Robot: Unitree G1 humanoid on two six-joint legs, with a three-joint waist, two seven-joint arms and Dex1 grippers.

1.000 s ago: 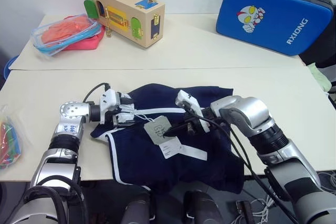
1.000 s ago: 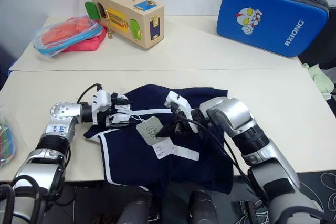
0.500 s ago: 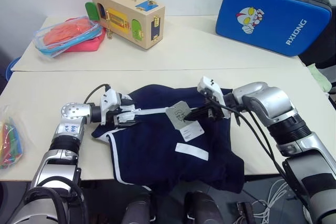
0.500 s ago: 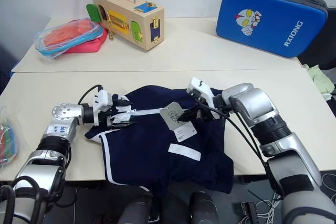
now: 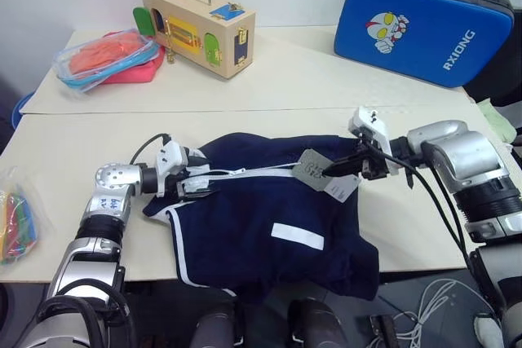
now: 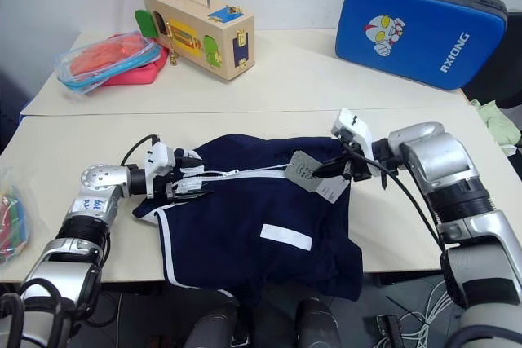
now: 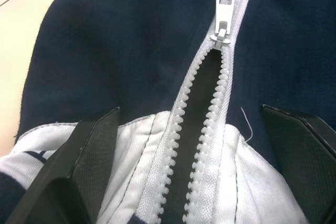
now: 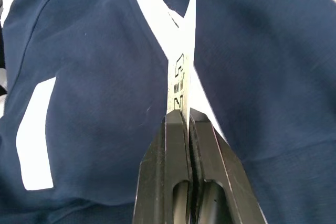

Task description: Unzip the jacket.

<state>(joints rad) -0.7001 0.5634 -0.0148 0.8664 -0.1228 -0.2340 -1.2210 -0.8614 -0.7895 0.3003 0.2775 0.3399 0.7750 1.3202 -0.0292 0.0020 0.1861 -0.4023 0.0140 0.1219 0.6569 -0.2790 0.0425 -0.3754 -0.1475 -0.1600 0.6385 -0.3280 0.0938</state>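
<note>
Here we see the small navy-blue soft fabric jacket lying in the lower middle of the frame, on the pale tabletop. Our left gripper sits at the white collar on the left, its two black fingers spread wide on both sides of the white zipper line. The zipper is open a little near the collar. Our right gripper is pressed together, pinching the grey-and-white paper hang tags at the right of the jacket.
</note>
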